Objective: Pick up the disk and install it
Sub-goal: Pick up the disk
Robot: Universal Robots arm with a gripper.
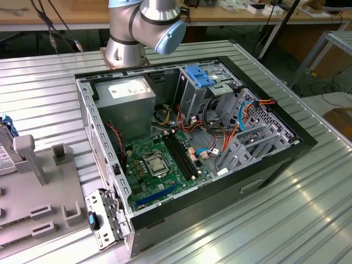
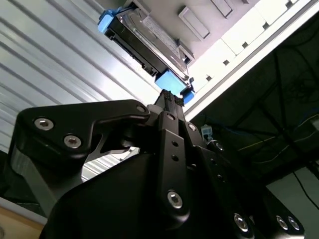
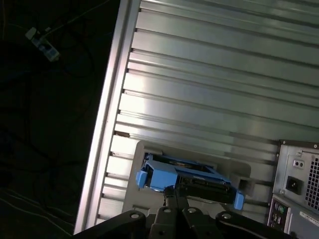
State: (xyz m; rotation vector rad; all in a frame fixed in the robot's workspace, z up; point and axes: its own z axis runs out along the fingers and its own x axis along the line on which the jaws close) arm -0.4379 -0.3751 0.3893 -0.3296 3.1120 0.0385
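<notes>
Count: one flat grey-metal disk in a bright blue plastic carrier (image 2: 144, 42), one black gripper (image 2: 170, 99), one open black computer case (image 1: 264, 165). The disk stands on edge on a grey plastic fixture (image 1: 49, 187) beside the case, outside it. The case holds one green motherboard (image 1: 159, 159), one grey boxy power supply (image 1: 129, 96) and one lighter-blue slatted bracket (image 1: 198, 74). Both wrist views put the gripper tip at the carrier's edge; the gripper is shut and holds nothing. The exterior view gives the case interior.

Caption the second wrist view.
Black gripper close to the blue-framed grey-metal disk sitting on a pale grey holder.
</notes>
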